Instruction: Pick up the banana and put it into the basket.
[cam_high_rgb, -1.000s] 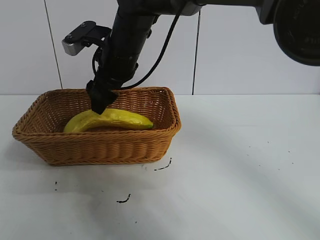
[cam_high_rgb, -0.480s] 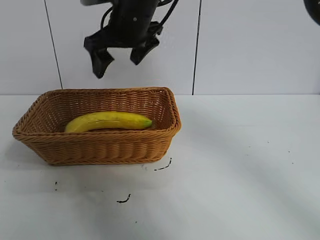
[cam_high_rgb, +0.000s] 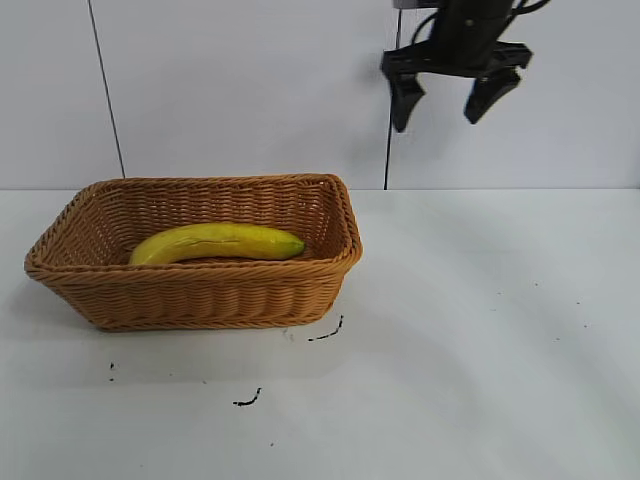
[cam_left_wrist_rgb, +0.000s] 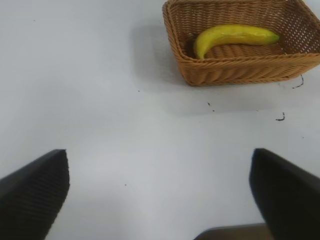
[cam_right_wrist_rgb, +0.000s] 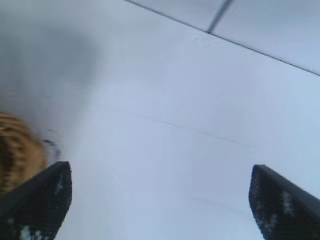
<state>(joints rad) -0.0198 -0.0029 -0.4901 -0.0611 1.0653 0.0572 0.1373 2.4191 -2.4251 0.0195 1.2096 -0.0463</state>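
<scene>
We see banana (cam_high_rgb: 218, 242) lying in basket (cam_high_rgb: 195, 290) near desk's left edge, right gripper (cam_high_rgb: 451, 100) jaws apart high above, empty; banana looks light, soft-skinned, best gripped mid-length

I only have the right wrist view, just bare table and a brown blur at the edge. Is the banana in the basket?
Observer: Yes. The banana lies flat inside the basket.
Operator: Where's my right end effector?
Observer: The right end effector hangs open and empty, high above the table, to the right of the basket.
Operator: And the left one?
Observer: The left end effector is open over bare table, apart from the basket, and does not show in the exterior view.
</scene>
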